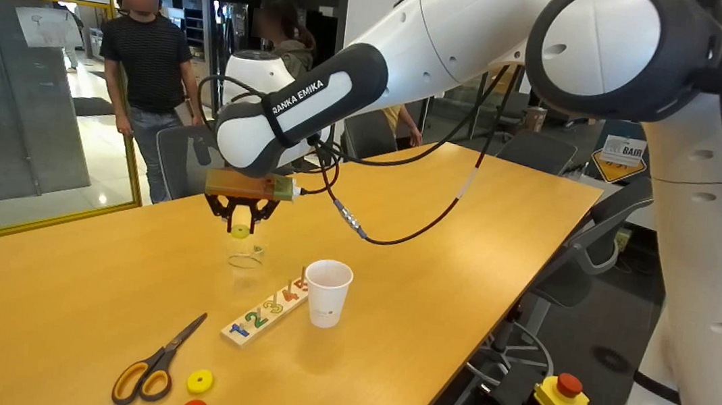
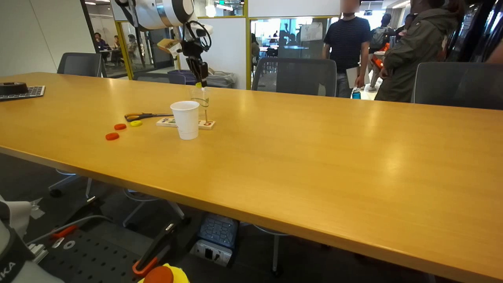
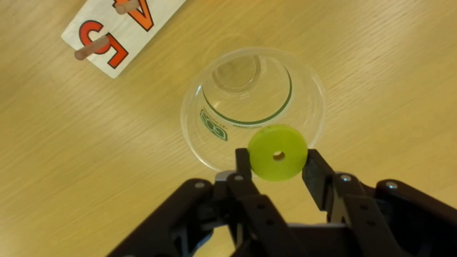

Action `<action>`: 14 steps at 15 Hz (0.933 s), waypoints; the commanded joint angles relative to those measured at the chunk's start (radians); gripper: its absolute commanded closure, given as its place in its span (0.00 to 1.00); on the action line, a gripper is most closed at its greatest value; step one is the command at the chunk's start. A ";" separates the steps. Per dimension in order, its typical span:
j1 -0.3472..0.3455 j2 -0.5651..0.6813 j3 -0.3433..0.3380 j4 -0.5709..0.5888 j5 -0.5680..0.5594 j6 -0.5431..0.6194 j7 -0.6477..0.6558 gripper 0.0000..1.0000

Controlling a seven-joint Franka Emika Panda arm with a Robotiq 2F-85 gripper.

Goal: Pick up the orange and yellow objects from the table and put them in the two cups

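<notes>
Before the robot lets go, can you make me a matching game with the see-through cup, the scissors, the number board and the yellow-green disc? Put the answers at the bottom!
Things
1. Yellow-green disc
2. Clear cup
3. Scissors
4. Number board

What goes with them
A. Beside a loose yellow disc
B. Marked with a green ring
C. Has pegs sticking up
D. Pinched in the gripper

Right pairs: 1-D, 2-B, 3-A, 4-C
</notes>
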 commanded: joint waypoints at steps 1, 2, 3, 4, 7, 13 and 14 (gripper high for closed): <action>-0.004 0.035 0.001 0.083 0.014 -0.086 -0.048 0.75; -0.002 0.038 0.000 0.091 0.010 -0.102 -0.050 0.75; -0.001 0.042 0.000 0.099 0.009 -0.117 -0.055 0.75; -0.002 0.046 0.000 0.108 0.012 -0.133 -0.058 0.60; -0.007 0.051 0.005 0.129 0.025 -0.181 -0.068 0.26; 0.002 -0.056 0.023 0.015 0.029 -0.197 -0.089 0.00; 0.003 -0.086 0.031 -0.019 0.033 -0.197 -0.096 0.00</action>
